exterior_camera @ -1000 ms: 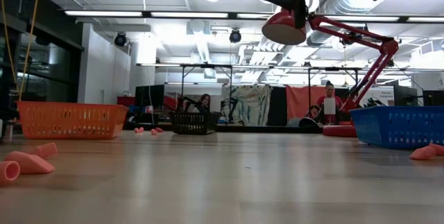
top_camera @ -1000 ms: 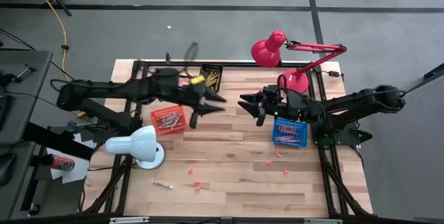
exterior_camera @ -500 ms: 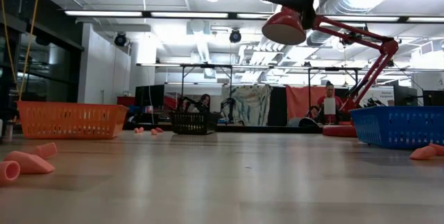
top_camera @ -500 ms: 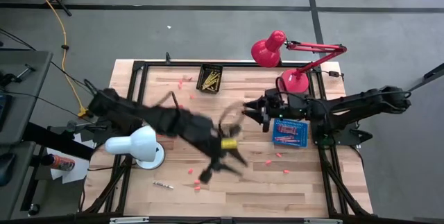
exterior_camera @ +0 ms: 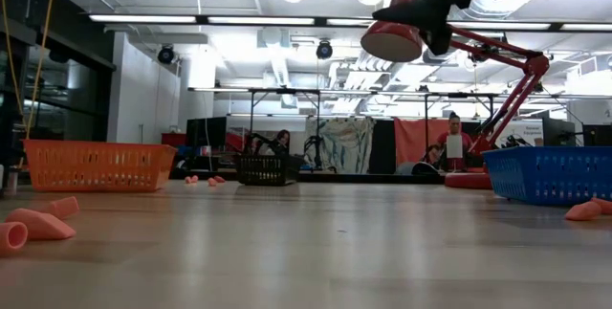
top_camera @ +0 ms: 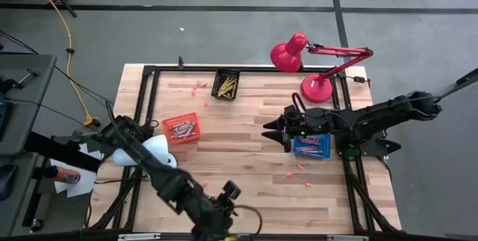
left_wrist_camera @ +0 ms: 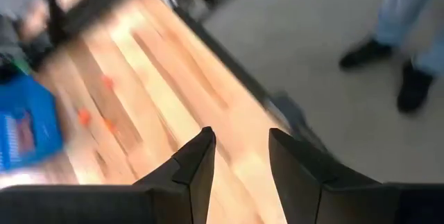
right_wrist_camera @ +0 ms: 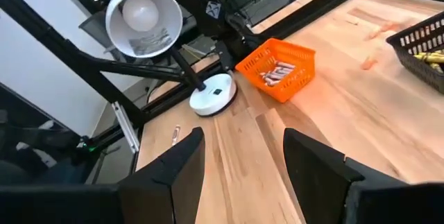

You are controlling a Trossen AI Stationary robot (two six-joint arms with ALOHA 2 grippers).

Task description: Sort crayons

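Crayons lie sorted in three baskets: an orange one [top_camera: 181,128] at the left, a black one [top_camera: 226,84] with yellow sticks at the far edge, and a blue one [top_camera: 311,144] at the right. One loose crayon [right_wrist_camera: 175,135] lies on the wood near the white lamp's base. My left gripper [top_camera: 239,213] hangs open over the table's near edge with nothing between its fingers [left_wrist_camera: 239,148]. My right gripper [top_camera: 270,130] stands open and bare just left of the blue basket, pointing across the table toward the orange basket [right_wrist_camera: 276,71].
A white lamp [top_camera: 149,155] stands at the near left and a red lamp [top_camera: 299,54] at the far right. Small pink bits [top_camera: 300,166] dot the wood; some show close in the low view [exterior_camera: 38,223]. A person's shoes [left_wrist_camera: 409,85] stand on the floor beyond the near edge.
My left arm has swung fast from the table's far middle, past its centre, to the near edge, sinking a little and turning as it went; its fingers stay apart. My right gripper has tipped downward and shifted slightly toward the near edge.
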